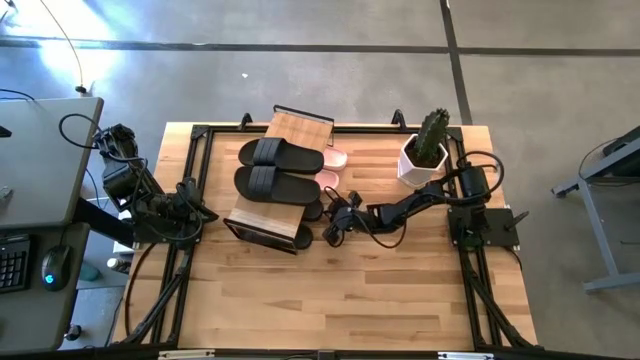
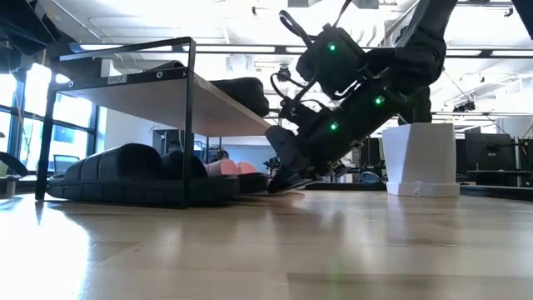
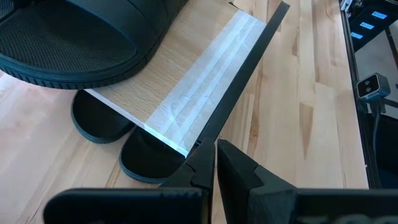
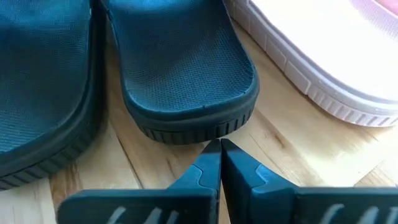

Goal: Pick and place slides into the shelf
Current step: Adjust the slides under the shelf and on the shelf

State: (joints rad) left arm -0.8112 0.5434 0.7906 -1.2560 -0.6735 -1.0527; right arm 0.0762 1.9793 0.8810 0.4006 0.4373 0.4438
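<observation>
From above I see my left gripper [image 1: 205, 213] at the left edge of the table, just beside the near-left corner of the shelf [image 1: 275, 215]. Its jaws are together and hold nothing. In the left wrist view the fingertips [image 3: 214, 163] sit close to the shelf's black frame [image 3: 245, 74], and two dark toes [image 3: 149, 158] poke out from under the board.

The shelf stands left of the middle, at the back of the table. Two black slides [image 1: 275, 168] lie side by side on its top board. So I think that pair is done. Two more dark slides [image 2: 137, 173] lie low under the board, as the low view shows. I cannot tell if they rest on a lower board or on the table.

The pink slides [image 1: 332, 167] lie on the right side of the shelf, partly under it. I cannot tell if they are fully in, so they may be what is left.

My right gripper [image 1: 333, 232] is low at the near-right corner of the shelf. Its jaws are together and empty. In the right wrist view the fingertips [image 4: 219, 155] are just at the end of a dark slide [image 4: 186, 74], maybe touching it. A pink slide [image 4: 323, 56] lies just beside that one.

The cactus pot [image 1: 423, 160] stands well apart at the far right.
</observation>
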